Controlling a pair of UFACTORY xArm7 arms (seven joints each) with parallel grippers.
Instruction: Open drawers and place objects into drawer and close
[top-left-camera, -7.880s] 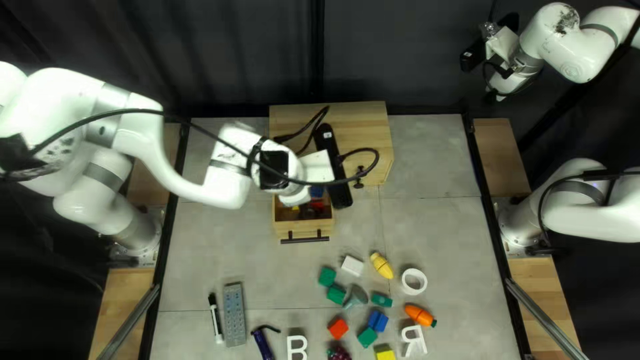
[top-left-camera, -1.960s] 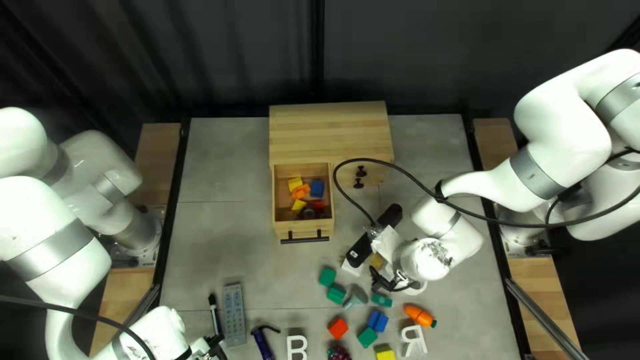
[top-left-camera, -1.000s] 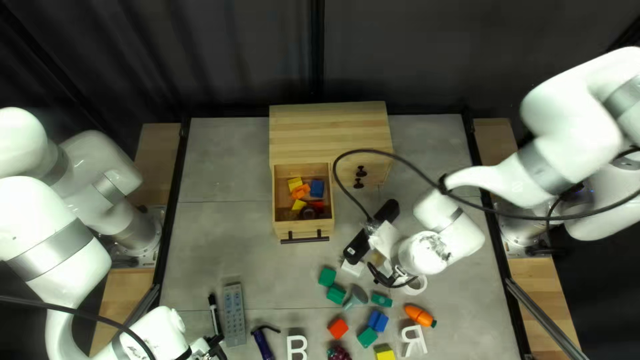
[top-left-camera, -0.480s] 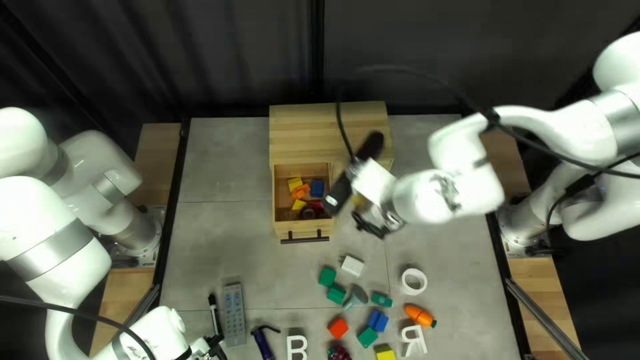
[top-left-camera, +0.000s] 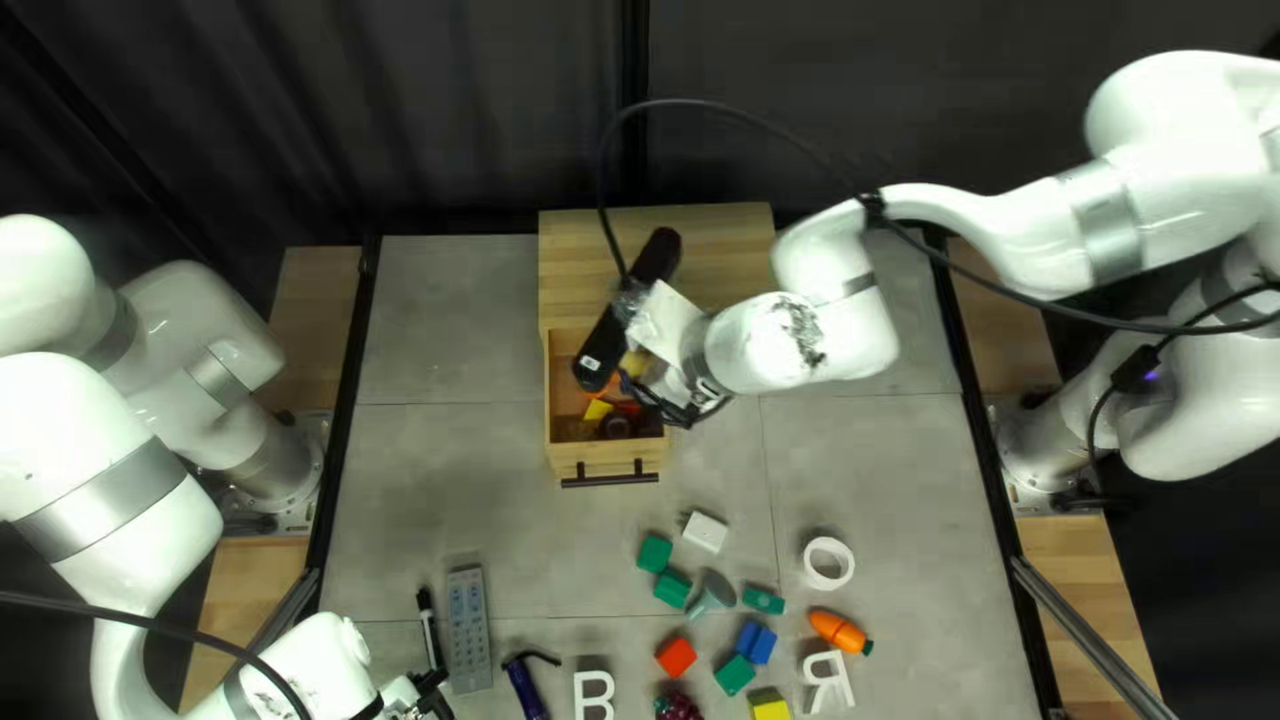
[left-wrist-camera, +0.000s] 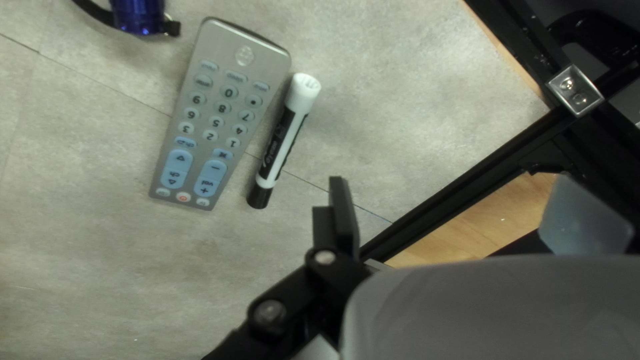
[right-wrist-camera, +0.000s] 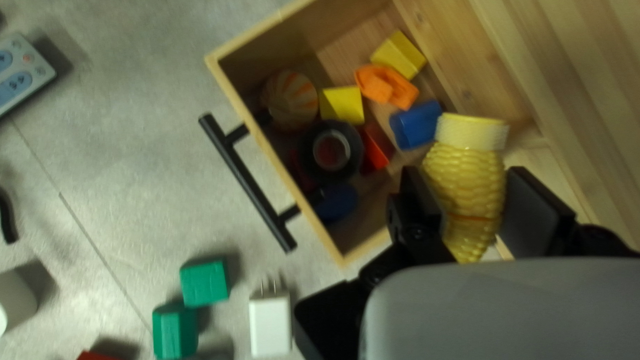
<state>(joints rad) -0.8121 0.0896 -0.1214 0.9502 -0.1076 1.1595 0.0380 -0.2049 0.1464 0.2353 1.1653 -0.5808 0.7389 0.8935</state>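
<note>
Over the right part of the open drawer [top-left-camera: 567, 434], my right gripper [top-left-camera: 640, 371] holds the yellow toy corn [top-left-camera: 636, 362]. In the right wrist view both fingers of the gripper [right-wrist-camera: 475, 200] press the corn [right-wrist-camera: 467, 177] from two sides, above the drawer [right-wrist-camera: 267, 150]. Inside lie yellow blocks [right-wrist-camera: 341, 105], an orange piece [right-wrist-camera: 387, 87], a blue block [right-wrist-camera: 416, 125], a red block and a dark round thing. My left gripper [top-left-camera: 430, 686] hangs by the marker at the near left; in its wrist view the gripper [left-wrist-camera: 467, 210] shows one finger standing apart, the other hidden.
The wooden cabinet [top-left-camera: 734, 254] has black knobs right of the drawer. Toward the near edge lie a remote [top-left-camera: 470, 630], a marker [top-left-camera: 431, 636], a white adapter [top-left-camera: 704, 532], coloured blocks, a white ring [top-left-camera: 828, 563], a toy carrot [top-left-camera: 839, 630] and letters.
My right gripper has carried the corn from beside the white adapter up and left to the drawer. Since the oldest frame, my left arm has moved from the drawer to the near left.
</note>
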